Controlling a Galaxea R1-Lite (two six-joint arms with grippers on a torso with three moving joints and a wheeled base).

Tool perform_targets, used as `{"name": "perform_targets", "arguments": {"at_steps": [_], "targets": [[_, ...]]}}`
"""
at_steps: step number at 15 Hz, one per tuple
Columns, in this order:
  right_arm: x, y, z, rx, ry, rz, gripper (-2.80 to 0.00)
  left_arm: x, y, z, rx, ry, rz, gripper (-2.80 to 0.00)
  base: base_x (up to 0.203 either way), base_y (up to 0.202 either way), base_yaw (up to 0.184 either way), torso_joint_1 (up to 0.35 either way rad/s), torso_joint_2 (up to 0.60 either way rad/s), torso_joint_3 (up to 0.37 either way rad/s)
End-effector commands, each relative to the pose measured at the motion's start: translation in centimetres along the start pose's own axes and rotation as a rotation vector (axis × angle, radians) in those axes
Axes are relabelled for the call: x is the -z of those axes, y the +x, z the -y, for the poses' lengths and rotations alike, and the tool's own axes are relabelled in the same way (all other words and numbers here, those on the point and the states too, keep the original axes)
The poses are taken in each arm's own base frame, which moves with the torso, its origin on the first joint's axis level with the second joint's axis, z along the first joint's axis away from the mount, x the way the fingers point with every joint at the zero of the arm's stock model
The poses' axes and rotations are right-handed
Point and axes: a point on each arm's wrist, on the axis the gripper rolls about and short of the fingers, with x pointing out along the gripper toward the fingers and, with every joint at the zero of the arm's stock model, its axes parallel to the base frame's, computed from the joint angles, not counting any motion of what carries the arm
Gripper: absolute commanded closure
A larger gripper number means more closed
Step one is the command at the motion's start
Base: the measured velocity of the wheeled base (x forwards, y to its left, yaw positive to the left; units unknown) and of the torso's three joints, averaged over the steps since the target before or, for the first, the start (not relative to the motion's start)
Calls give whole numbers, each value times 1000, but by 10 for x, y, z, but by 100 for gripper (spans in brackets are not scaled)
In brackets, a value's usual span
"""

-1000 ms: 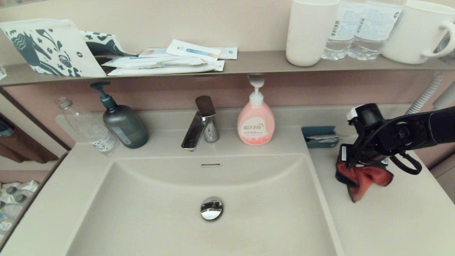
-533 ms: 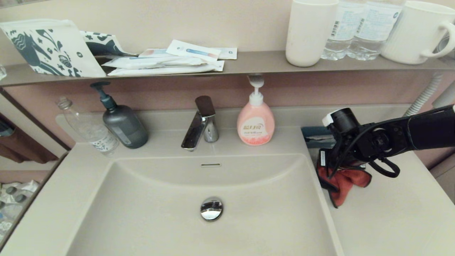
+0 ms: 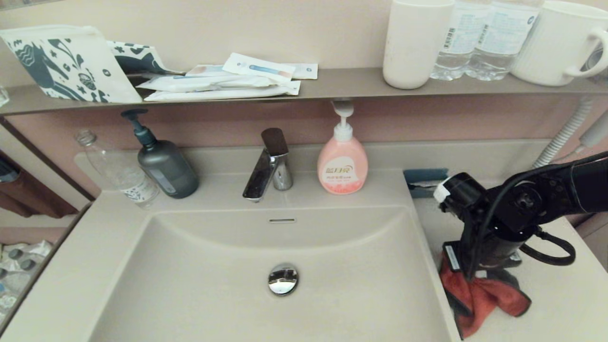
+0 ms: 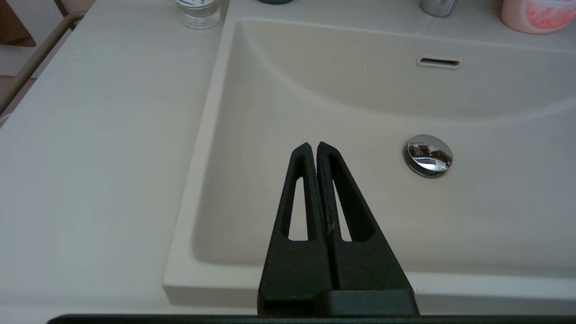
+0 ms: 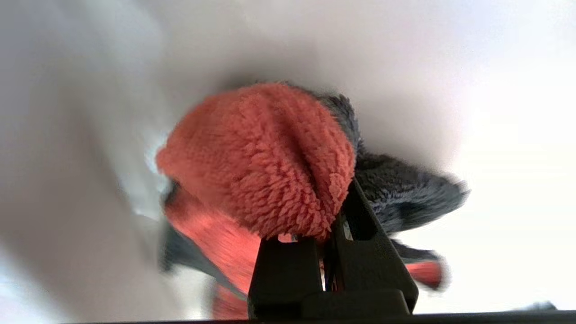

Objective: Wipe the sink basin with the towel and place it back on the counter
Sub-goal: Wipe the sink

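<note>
The beige sink basin (image 3: 228,266) fills the middle, with its chrome drain plug (image 3: 282,279) and overflow slot (image 3: 281,220). My right gripper (image 3: 477,278) points down over the counter (image 3: 560,308), just right of the basin's right rim, and is shut on the red-orange towel (image 3: 479,299). The towel's loose end hangs down to the counter by the rim. In the right wrist view the towel (image 5: 261,157) bulges over the gripper (image 5: 335,211), its grey reverse beside it. My left gripper (image 4: 313,146) is shut and empty, above the basin's (image 4: 360,103) near edge.
A faucet (image 3: 268,166), a pink soap bottle (image 3: 342,166), a dark grey pump bottle (image 3: 164,164) and a clear bottle (image 3: 118,171) line the back. A small blue-green holder (image 3: 425,178) sits behind the right arm. The shelf (image 3: 332,83) above carries a patterned pouch, sachets, cups and water bottles.
The right arm first carried the towel left toward the basin rim, then swung forward and down; the towel now hangs lower, by the rim's front right part.
</note>
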Motion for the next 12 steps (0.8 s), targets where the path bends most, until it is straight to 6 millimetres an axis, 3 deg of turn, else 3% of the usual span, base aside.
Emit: {"name": "perform_targets", "arguments": {"at_steps": [1,3,5,8,12], "targets": [[10,-12,8,2,-1,14,0,0,0,0,-1,-1,-1,0,0,0,0,0,0,0],[27,-18,14,8,-16,2,0,0,0,0,-2,-1,-1,0,0,0,0,0,0,0],[25,-16,19,18,4,11,0,0,0,0,-1,-1,-1,0,0,0,0,0,0,0],[-1,8,33,76,64,102,0,0,0,0,-1,-1,-1,0,0,0,0,0,0,0],[-30,38,21,69,121,160,0,0,0,0,-1,-1,0,0,0,0,0,0,0,0]]}}
